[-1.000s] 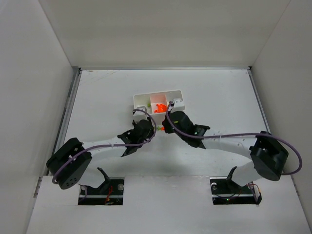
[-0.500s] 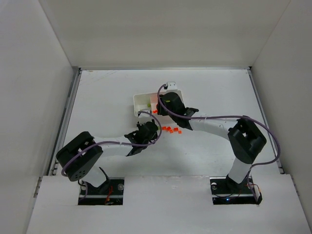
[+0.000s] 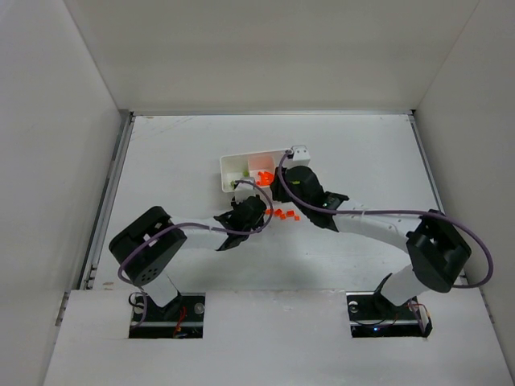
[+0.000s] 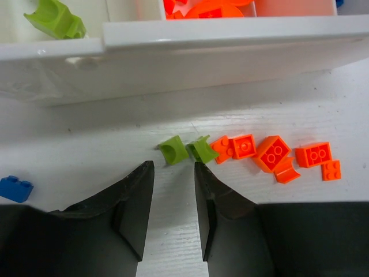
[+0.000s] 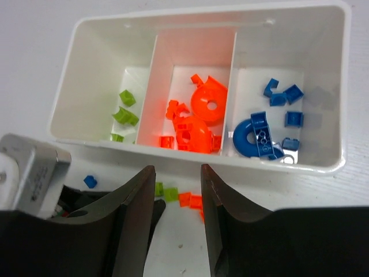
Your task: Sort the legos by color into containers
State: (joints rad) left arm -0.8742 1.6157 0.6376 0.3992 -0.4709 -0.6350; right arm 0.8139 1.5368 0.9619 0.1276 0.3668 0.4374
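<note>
A: Where are the loose legos, going left to right?
B: They're on the table [image 4: 75,150], just near of the tray [image 5: 196,151] and its near wall. A lone blue brick [image 4: 15,188] sits far left. Next come two green legos [image 4: 173,151] touching each other, then a cluster of orange bricks [image 4: 272,153] running right.
A: And inside the tray?
B: Green pieces in the left compartment [image 5: 101,75], orange in the middle compartment [image 5: 193,52], blue in the right compartment [image 5: 288,52].
A: The grippers?
B: The left gripper [image 4: 173,173] hangs just near of the green pair, jaws narrowly apart with nothing between them. The right gripper [image 5: 177,173] is over the tray's near wall, jaws partly open and empty.
A: How will the pieces handle?
B: My guess is featherweight, rigid, slick plastic, each far smaller than a finger. They won't crush, but they could skid or pop out if pinched off-centre. I'd take the left green one across its flat side walls, straddling it squarely. Its neighbour touches it and may drag along. The curved hollows look like poor places to clamp.
</note>
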